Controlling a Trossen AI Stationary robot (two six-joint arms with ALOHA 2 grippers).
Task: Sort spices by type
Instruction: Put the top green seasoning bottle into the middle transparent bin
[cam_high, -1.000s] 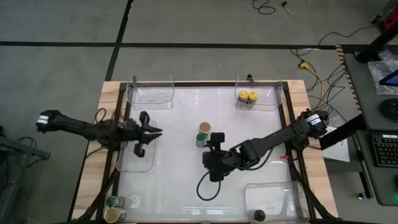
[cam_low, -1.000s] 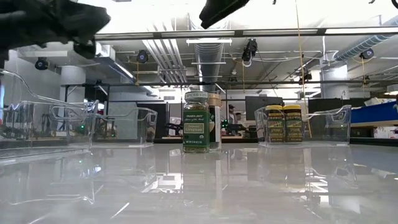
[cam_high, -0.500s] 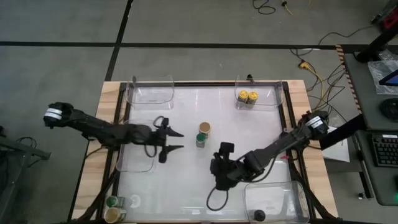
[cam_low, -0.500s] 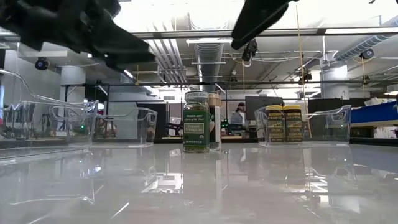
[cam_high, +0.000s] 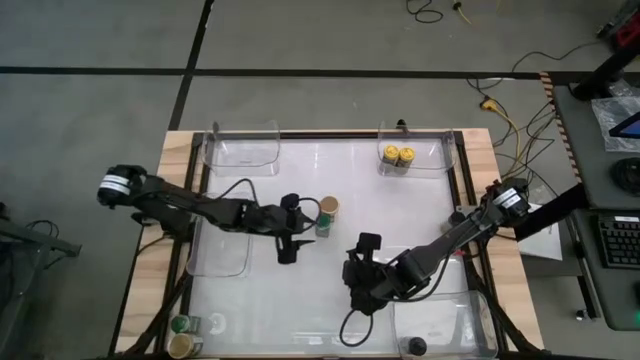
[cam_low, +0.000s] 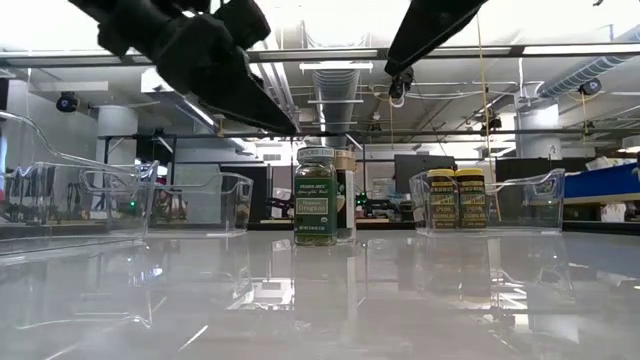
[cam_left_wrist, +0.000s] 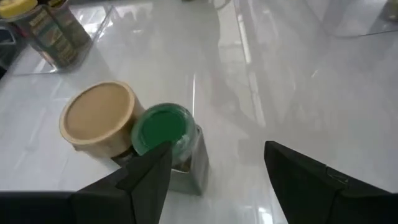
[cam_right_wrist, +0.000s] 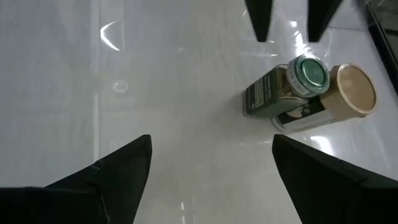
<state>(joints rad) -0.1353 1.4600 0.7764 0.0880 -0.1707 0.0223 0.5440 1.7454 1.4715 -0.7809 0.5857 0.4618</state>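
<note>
Two spice jars stand upright on their bases mid-table, side by side: one with a green lid and one with a tan lid. My left gripper is open just left of the green-lidded jar. One of its fingers is close beside that jar; whether it touches, I cannot tell. My right gripper hangs open nearer the front edge and is aimed at the same pair. Two yellow-lidded jars stand in the far-right clear bin. A black-lidded jar sits in the near-right bin.
A clear bin stands at the far left, and another lies under my left arm. A green-lidded jar and a tan-lidded jar stand at the near-left corner. The right arm's cable loops over the table.
My left gripper has travelled from above the left-middle bin toward the table's right. It has tipped from pointing nearly level to slanting down, has opened, and now stands next to the green-lidded jar. My right gripper has drifted a little toward the near edge. The jars have not moved.
</note>
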